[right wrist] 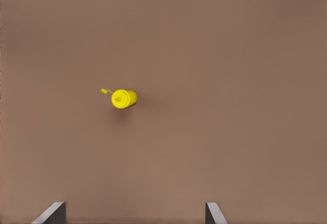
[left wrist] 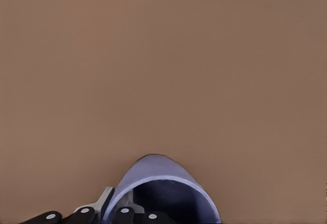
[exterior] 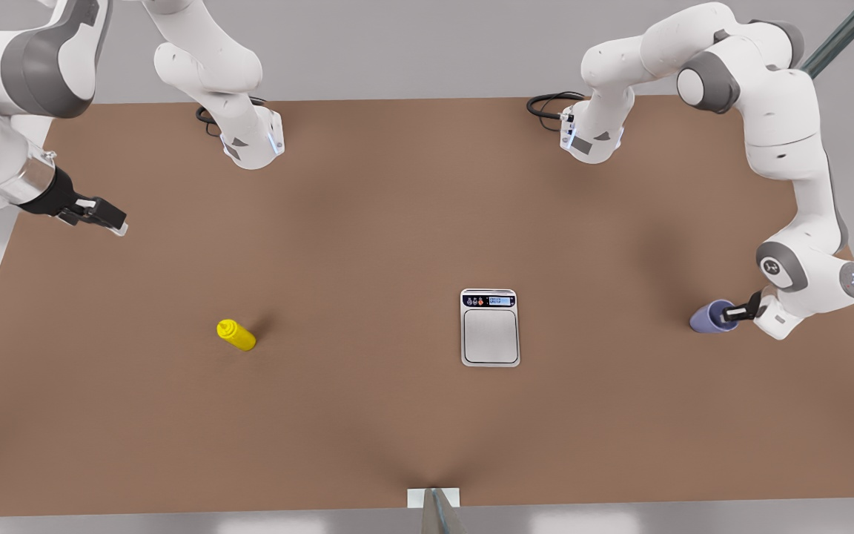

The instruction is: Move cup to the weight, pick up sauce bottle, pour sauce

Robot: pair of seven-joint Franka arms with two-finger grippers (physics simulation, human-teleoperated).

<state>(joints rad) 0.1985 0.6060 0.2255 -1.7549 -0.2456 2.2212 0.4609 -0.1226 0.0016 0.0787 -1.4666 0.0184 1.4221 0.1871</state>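
Note:
The lavender cup (exterior: pixel 707 319) stands on the brown table at the front view's right, well to the right of the weight (exterior: pixel 490 336). My left gripper (exterior: pixel 731 314) is shut on its rim. In the left wrist view the cup (left wrist: pixel 153 170) has its wall between the dark fingers of the left gripper (left wrist: pixel 110 215). The yellow sauce bottle (exterior: pixel 236 334) stands on the table at the front view's left. My right gripper (exterior: pixel 112 221) hovers open above and to the left of it. The right wrist view shows the bottle (right wrist: pixel 124 98) ahead of the right gripper (right wrist: pixel 134 214).
The brown table (exterior: pixel 397 222) carries both arm bases at its far edge (exterior: pixel 253 144) (exterior: pixel 590 137). A thin metal post (exterior: pixel 434 508) rises at the middle of the near edge. Bare tabletop lies between the cup and the weight.

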